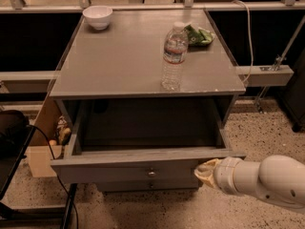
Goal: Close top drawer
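The top drawer (143, 168) is a shallow grey wood-grain drawer, pulled well out of the grey cabinet (119, 66), and looks empty inside. Its long front has a small round metal knob (151, 173) at centre. My gripper (204, 172) comes in from the lower right on a white arm. Its pale tip is at the right end of the drawer front, touching or almost touching it.
On the cabinet top stand a clear water bottle (174, 56), a white bowl (97, 16) at the back left and a green bag (199, 35) at the back right. A lower drawer knob (151, 185) shows beneath. A cardboard box (40, 151) and cable lie left; speckled floor to the right.
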`<state>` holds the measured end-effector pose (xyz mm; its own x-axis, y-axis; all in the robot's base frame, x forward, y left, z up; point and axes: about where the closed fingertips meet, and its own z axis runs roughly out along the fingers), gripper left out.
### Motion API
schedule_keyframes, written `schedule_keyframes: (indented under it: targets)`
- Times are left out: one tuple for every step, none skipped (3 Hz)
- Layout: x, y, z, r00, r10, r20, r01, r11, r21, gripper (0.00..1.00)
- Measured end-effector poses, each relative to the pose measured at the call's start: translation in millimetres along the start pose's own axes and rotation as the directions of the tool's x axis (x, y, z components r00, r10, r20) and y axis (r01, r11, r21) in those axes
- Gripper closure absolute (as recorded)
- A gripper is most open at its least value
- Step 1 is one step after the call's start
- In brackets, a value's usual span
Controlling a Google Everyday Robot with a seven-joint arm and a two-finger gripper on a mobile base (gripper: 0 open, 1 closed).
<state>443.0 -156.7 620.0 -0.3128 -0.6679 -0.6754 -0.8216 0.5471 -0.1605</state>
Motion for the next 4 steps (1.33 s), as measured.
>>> schedule_keyframes:
  targets:
    - [-10, -10, 11, 1.000, -0.010, 0.008, 0.010, 0.9999, 0.010, 1.00]
    - [-17, -19, 18, 1.000, -0.020, 0.015, 0.020, 0.9997, 0.017, 1.00]
    - [-25, -30, 30, 0.999, -0.036, 0.020, 0.035, 0.9991, 0.023, 1.00]
    - [-39, -40, 49, 0.997, -0.060, 0.044, 0.059, 0.9982, 0.002, 1.00]
